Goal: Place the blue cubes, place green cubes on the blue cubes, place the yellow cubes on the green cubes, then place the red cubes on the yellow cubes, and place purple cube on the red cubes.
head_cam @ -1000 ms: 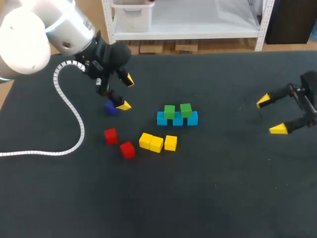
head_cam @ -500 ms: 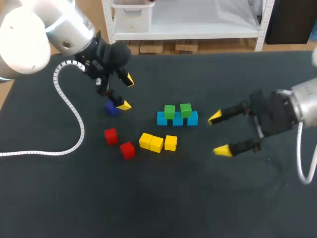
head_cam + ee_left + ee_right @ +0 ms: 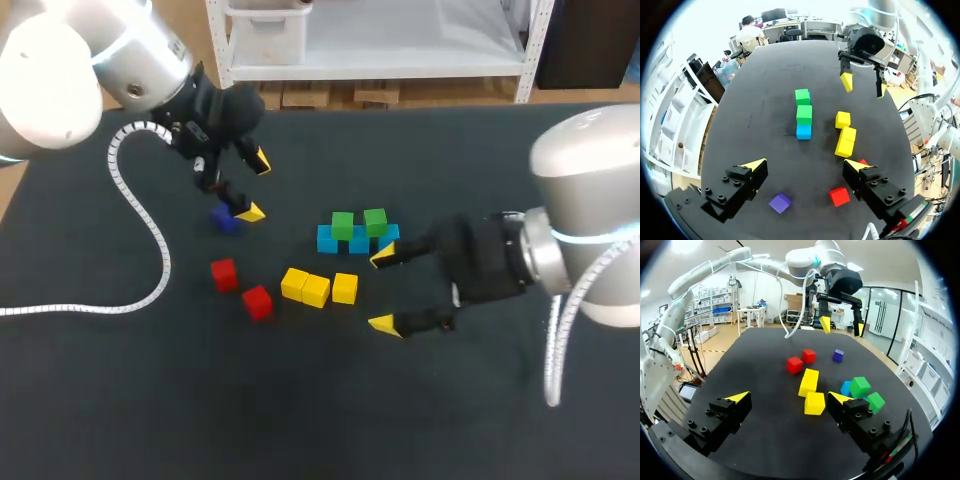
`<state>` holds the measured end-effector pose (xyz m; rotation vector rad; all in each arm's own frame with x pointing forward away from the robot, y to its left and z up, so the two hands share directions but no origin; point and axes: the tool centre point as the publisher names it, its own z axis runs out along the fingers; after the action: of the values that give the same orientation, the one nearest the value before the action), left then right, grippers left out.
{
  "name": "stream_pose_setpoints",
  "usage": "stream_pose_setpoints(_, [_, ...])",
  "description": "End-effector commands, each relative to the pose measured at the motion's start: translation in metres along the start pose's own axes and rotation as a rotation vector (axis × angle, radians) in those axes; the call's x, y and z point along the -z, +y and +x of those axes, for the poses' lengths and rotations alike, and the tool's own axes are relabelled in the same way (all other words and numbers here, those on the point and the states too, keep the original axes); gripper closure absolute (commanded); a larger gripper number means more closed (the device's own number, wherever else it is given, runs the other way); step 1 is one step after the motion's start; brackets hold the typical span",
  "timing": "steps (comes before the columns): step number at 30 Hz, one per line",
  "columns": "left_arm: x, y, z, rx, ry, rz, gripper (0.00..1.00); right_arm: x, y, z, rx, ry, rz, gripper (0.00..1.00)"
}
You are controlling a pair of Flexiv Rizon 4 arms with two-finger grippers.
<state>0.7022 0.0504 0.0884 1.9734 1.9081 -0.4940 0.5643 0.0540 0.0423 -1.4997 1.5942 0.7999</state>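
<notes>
Currently 3 blue cubes (image 3: 326, 240) in crosswise row, 2 green cubes (image 3: 342, 225) atop; left gripper (image 3: 255, 187), right gripper (image 3: 382, 290) spread.

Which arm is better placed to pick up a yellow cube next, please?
Right, most likely. The right pincer is open just beside the nearest yellow cube, with the green cubes close by. The left pincer hangs open by the purple cube, farther off.
</notes>
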Motion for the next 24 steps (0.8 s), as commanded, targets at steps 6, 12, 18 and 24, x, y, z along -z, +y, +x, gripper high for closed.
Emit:
stream_pose_setpoints(6, [0.000,0.001,0.001,-0.003,-0.001,0.002,0.00,-0.041,-0.018,0.016,-0.005,0.001,0.016,0.00])
stream_pose_setpoints(12, [0.000,0.001,0.001,-0.003,-0.001,0.002,0.00,-0.052,-0.023,0.023,-0.019,-0.010,0.032,0.00])
stream_pose_setpoints(18, [0.000,0.001,0.001,-0.003,-0.001,0.002,0.00,-0.055,-0.029,0.028,-0.026,0.000,0.047,0.00])
stream_pose_setpoints(24, [0.000,0.001,0.001,-0.003,-0.001,0.002,0.00,-0.052,-0.030,0.031,-0.048,0.003,0.088,0.00])
